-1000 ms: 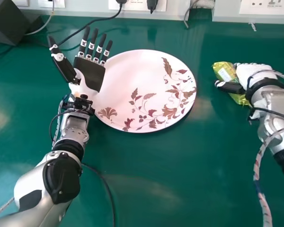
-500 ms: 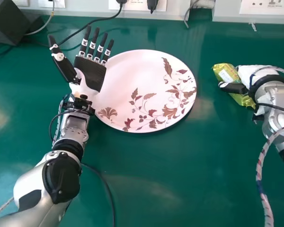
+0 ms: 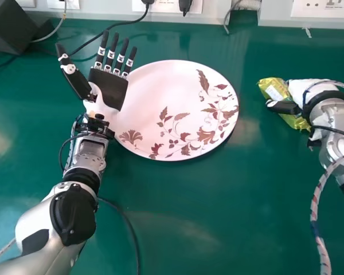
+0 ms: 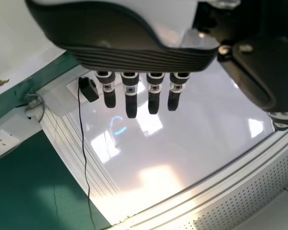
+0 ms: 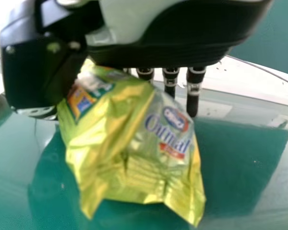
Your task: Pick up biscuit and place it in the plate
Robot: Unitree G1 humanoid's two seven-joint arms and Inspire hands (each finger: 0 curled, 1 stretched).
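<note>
Across pretty much the whole head view, a green worktop (image 3: 178, 212) is spread out, and it's backed by pale trunking (image 3: 275, 17) fitted with sockets. Up near that, the big plate (image 3: 160, 86) is set down, decorated with brown and reddish leaves and flowers. A dark box (image 3: 14, 26) is parked in the far left corner. The left hand (image 3: 110, 89) is held wide, fingers straight and thumb out, at the plate's left edge; whether the rim is touched can't be told. Well over to the right of the plate, the yellow-green biscuit packet (image 3: 273, 87) is between the open thumb and fingers of the right hand (image 3: 307, 89). Smallest of the lot, a white scrap (image 3: 307, 32) can be spotted by the trunking.
</note>
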